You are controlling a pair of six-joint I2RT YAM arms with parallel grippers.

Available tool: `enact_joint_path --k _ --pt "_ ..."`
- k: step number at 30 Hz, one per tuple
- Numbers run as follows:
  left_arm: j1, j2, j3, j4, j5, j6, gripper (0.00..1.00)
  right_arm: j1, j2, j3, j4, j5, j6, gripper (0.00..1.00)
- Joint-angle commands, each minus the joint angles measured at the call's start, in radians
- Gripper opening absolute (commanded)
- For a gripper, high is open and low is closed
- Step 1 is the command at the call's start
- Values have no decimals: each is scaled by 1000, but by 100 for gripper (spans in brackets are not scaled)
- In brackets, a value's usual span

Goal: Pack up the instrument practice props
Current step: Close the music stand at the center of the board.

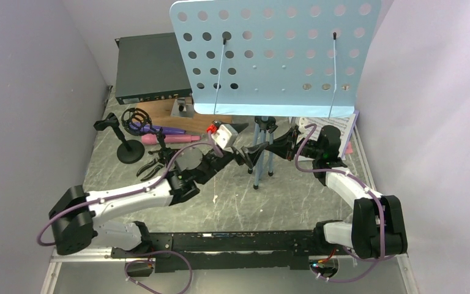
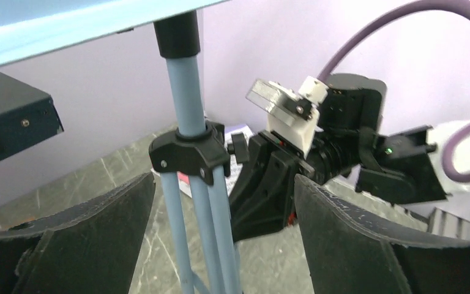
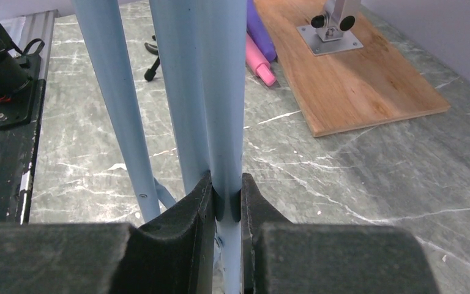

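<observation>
Stretching between the arm bases and the music tripod (image 1: 275, 55), bare grey table (image 1: 232, 205) is leaving open room. The tripod is standing mid-table. The right gripper (image 3: 226, 196) is pinching one of its light-blue legs, while the left gripper (image 2: 220, 202) is gaping wide, its fingers on either side of the legs and clear of them. Further left, the tripod mic holder (image 1: 153, 165), round-base mic holder (image 1: 128, 150), pink microphone (image 1: 171, 139) and purple microphone (image 1: 165, 130) are lying by the wooden board (image 1: 171, 119). Walls are crowding both sides. A white music sheet (image 1: 336, 122) is showing print too small to read, and the rack box (image 1: 150, 67) is sitting far left.

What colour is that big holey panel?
Light blue. The music stand shows best in the top external view.
</observation>
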Motion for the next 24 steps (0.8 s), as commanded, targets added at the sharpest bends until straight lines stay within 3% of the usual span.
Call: enact_joint_path --k 1,9,15,24 --pt "-4 99 89 182 -80 100 89 -6 -7 52 35 -12 -11 0" --pt "-5 242 193 294 -188 189 87 -5 -7 52 42 -23 -3 0" --pt "-4 188 137 261 -14 128 87 -5 -7 53 45 -24 5 0" --pt "-4 -89 12 -185 233 -100 93 -5 -3 58 41 -17 7 0"
